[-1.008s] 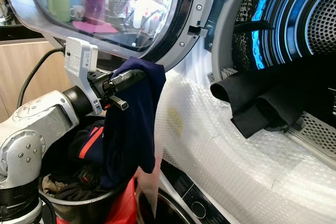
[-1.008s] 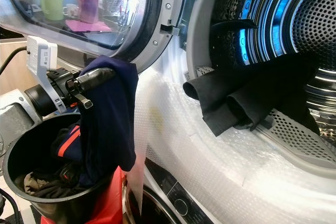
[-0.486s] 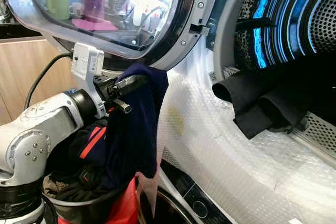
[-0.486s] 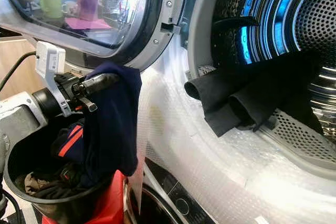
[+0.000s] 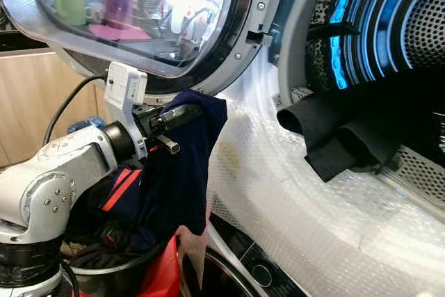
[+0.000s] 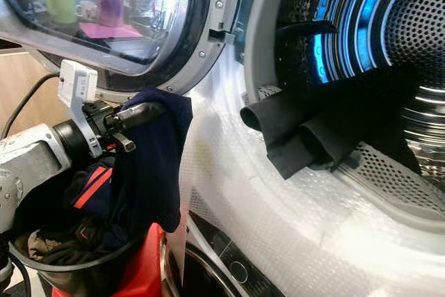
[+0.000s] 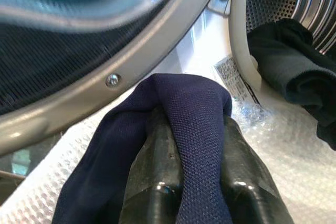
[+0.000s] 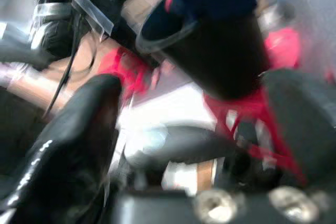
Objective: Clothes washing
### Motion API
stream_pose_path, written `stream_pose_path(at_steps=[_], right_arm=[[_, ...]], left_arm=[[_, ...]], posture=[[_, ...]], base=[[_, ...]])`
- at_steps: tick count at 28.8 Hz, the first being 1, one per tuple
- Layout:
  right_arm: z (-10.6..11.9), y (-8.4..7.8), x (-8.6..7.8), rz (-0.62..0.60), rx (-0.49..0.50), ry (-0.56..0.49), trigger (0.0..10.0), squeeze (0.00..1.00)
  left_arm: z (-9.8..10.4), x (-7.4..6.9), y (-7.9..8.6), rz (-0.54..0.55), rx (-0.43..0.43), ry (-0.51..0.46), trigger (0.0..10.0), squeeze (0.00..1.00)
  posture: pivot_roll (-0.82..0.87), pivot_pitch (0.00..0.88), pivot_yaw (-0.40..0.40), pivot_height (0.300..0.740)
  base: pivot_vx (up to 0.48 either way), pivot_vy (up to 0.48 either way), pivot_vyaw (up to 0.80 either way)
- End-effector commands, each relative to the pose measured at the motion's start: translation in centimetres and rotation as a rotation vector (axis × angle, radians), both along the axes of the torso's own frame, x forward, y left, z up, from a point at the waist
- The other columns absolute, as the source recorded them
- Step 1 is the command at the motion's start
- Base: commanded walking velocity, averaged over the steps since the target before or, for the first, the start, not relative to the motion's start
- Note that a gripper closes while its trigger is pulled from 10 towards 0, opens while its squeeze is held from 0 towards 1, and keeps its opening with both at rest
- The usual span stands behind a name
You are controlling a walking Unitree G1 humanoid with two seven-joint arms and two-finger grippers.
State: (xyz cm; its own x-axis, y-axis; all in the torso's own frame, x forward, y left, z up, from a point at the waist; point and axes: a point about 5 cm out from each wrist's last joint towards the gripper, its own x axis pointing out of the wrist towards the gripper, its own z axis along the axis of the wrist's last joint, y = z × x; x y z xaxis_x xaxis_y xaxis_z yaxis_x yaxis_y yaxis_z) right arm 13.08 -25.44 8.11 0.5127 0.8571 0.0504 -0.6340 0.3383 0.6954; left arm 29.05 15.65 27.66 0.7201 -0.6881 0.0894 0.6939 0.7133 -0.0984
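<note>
Left pincer (image 5: 182, 111) clamped on a dark navy knit garment (image 5: 182, 172), held beside the open washing-machine drum.

The garment was pinched between the two black fingers (image 7: 157, 182) at a fold near its upper edge; the rest hung limp down into the black round laundry basket (image 6: 42, 259), just beside the bubble-wrapped white front panel (image 5: 299, 193). Judged soft, light and non-slippery, with no stiffness, so trailing fabric could snag on the drum lip; a hold at a bunched fold suited it best. A black folded cloth (image 5: 334, 140) lay draped over the lip of the perforated steel drum (image 6: 417, 39). A small printed label (image 7: 233, 77) sat on the white front panel beside the drum's rim, text too small to read; no brand was legible. The right pincer (image 8: 173, 145) was blurred, so whether it stood open or closed could not be told.
</note>
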Motion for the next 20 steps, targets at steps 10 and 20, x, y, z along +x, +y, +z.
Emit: stream_pose_path(at_steps=[10,20], right_arm=[[-2.0,1.9,-3.1,-0.018,0.031,0.109,10.0,0.0],[-7.7,4.2,-4.7,0.37,-0.404,0.274,10.0,0.0]], left_arm=[[0.8,0.4,-1.0,-0.056,0.002,-0.046,0.0,0.0],[0.6,0.6,-1.2,-0.063,0.004,-0.047,0.0,0.0]], posture=[[0.09,0.043,-0.175,0.74],[0.1,0.036,-0.181,0.74]], base=[[0.0,0.0,0.0],[0.0,0.0,0.0]])
